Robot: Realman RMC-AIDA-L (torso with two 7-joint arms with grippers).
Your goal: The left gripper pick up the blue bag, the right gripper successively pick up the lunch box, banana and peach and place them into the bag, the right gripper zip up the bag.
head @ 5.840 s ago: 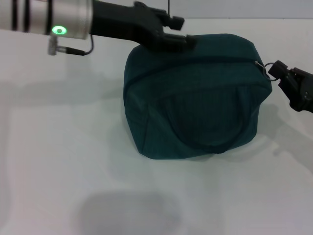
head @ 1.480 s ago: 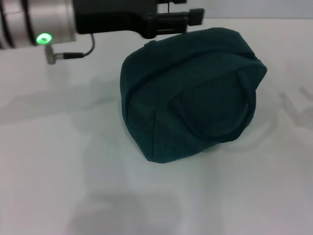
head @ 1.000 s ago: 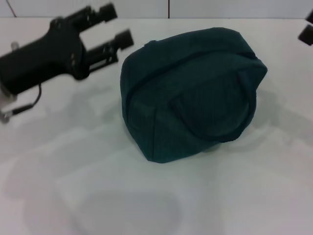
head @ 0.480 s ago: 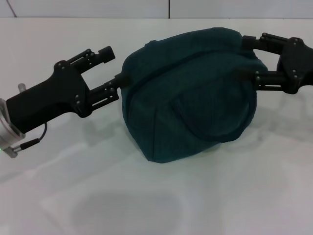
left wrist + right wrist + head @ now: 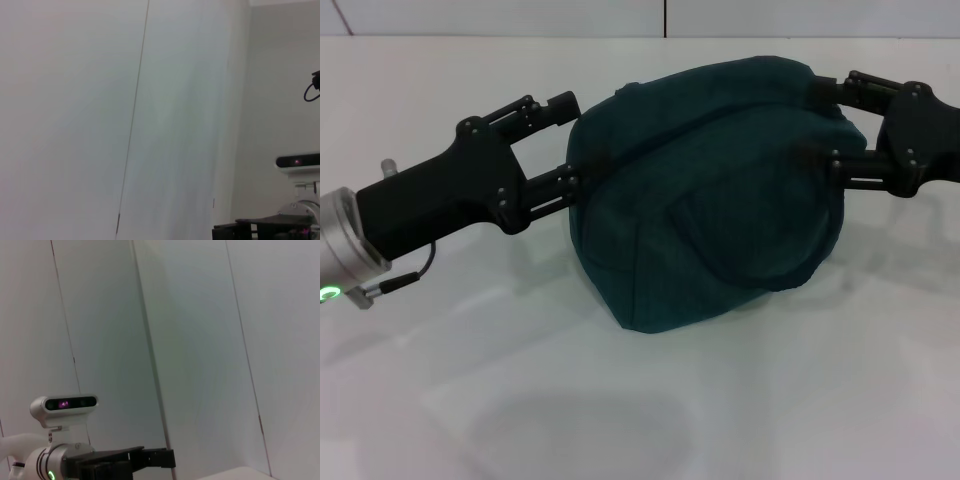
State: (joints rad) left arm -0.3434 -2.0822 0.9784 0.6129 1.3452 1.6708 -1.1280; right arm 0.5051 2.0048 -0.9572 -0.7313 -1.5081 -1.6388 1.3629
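My head view shows the dark teal fabric bag (image 5: 705, 190) on the white worktop (image 5: 470, 380), my black left end effector (image 5: 568, 140) and right end effector (image 5: 818, 125) spread wide, flanking it; wrist views show mostly walls.

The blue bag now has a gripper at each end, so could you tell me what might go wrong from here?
The blue bag sits closed on the table, with the left gripper and right gripper open against opposite ends. Closing there may catch only loose fabric, which could slip. Pressing inward from both ends may crumple or tip the soft bag.
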